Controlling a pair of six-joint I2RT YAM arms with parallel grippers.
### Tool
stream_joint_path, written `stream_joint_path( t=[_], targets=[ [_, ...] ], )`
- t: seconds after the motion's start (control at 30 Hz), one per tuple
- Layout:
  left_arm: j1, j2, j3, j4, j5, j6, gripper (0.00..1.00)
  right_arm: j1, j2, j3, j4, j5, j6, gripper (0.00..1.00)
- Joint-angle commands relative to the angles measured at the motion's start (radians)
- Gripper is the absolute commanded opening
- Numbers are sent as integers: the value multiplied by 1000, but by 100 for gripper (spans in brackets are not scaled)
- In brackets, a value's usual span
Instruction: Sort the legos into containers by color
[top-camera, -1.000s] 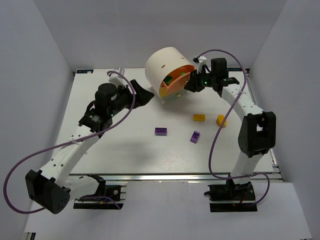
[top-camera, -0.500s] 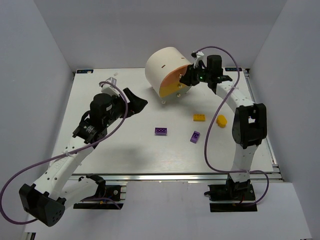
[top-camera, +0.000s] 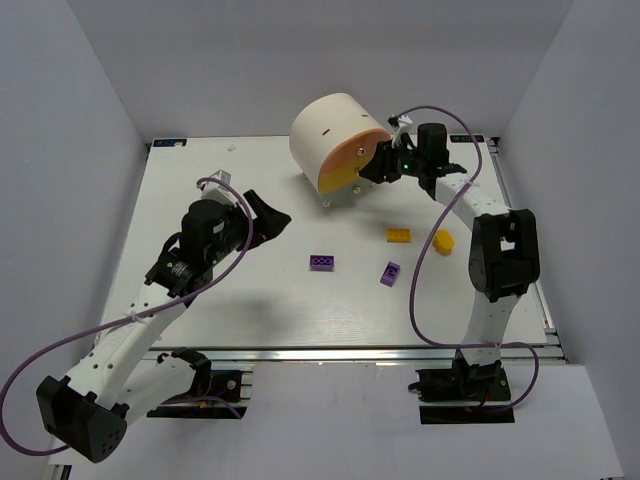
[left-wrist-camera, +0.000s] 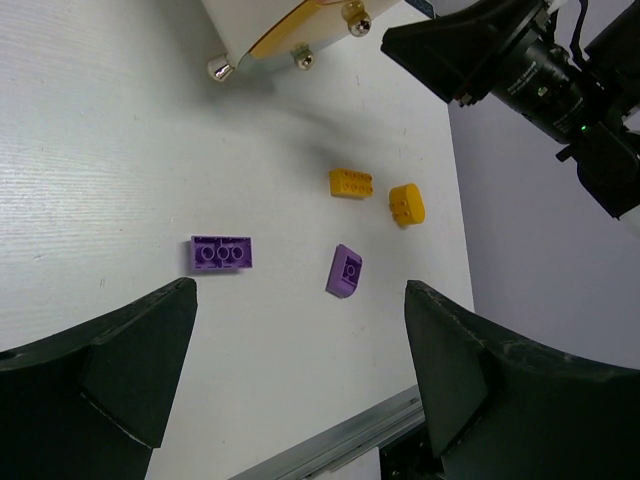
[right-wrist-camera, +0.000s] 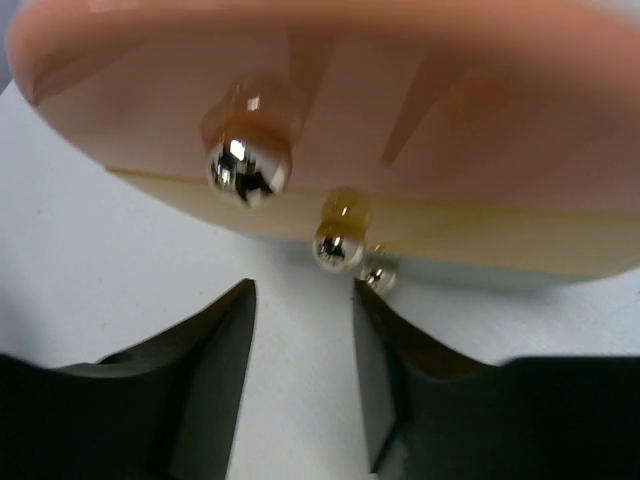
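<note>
Right hand (right-wrist-camera: 300, 300), fingers slightly parted and empty, hovers just below the knobs (right-wrist-camera: 248, 170) of the drum (top-camera: 325, 130); it should centre on one knob before closing. Left hand (left-wrist-camera: 300, 300) gapes wide, empty.

**Drum at Rear, Bricks in Front**

The cream-white plastic drum (top-camera: 330, 135) stands at the white table's (top-camera: 280, 300) rear. Before it lie four bricks: a purple flat lego (top-camera: 322, 262) leftmost, a purple sloped lego (top-camera: 390, 273) to its right, a yellow-orange rectangular lego (top-camera: 399, 236) behind that, and a yellow-orange rounded lego (top-camera: 443, 241) rightmost.
</note>
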Motion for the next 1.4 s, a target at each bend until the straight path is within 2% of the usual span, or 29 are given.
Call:
stream_joint_path(
  t=[0.0, 0.13, 0.4, 0.8, 1.0, 1.13, 1.23, 1.37],
  targets=[
    [-1, -35, -33, 5, -8, -20, 94, -6, -80, -78, 103, -39, 21, 52],
    [-1, -37, -34, 0, -5, -24, 94, -5, -60, -95, 141, -39, 68, 52],
    [-13, -28, -43, 3, -12, -49, 94, 1, 55, 30, 103, 44, 145, 55],
    [-13, -9, -60, 26, 5, -78, 94, 4, 124, 87, 100, 85, 185, 52],
    [-13, 37, -53, 37, 26, -78, 94, 6, 132, 81, 124, 65, 220, 34],
    [-13, 90, -31, 32, 49, -66, 94, 3, 120, 66, 127, 58, 220, 18],
    [-22, 153, -5, 25, 64, -50, 94, -6, 95, 32, 121, 56, 213, 12],
    [-22, 253, 44, 5, 87, -44, 94, -20, 22, -63, 121, 58, 184, 11]
  ],
)
